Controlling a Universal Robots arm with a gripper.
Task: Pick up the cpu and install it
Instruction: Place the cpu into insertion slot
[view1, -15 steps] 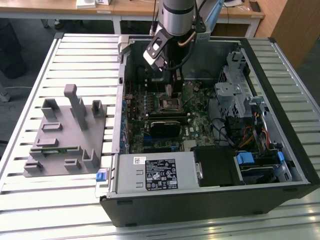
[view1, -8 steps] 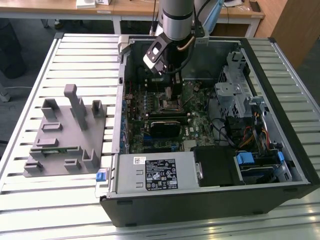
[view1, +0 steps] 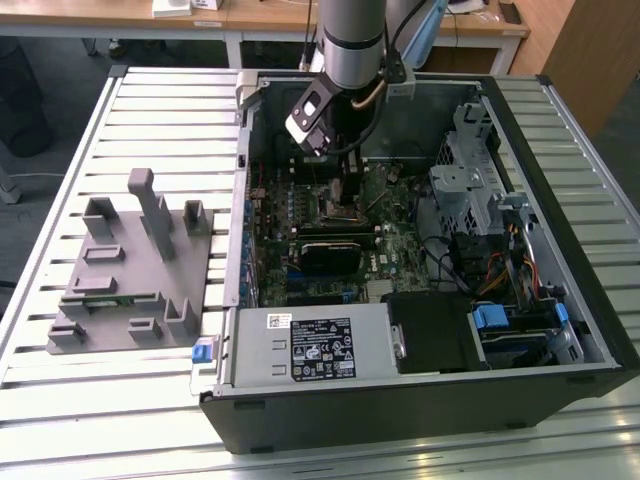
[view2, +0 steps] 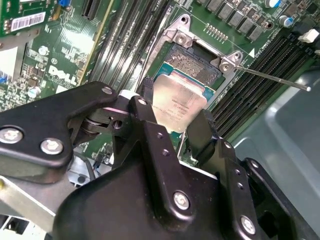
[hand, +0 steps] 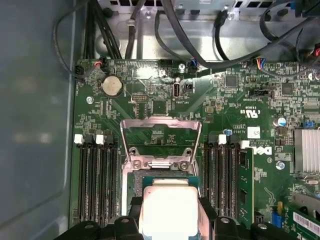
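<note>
Slatted metal table (view1: 170, 110); pale wooden desks (view1: 260, 12) behind it; dark grey floor (view1: 22, 215).

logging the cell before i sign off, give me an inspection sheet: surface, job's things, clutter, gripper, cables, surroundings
surface: slatted metal table, open computer case on it
job's things: cpu between the fingers, over the open socket; load plate raised
clutter: grey fixture plate at the exterior view's left of the case
gripper: gripper shut on the cpu
cables: black cables along the case wall; coloured wires by the drive bays
surroundings: wooden desks behind the table
</note>
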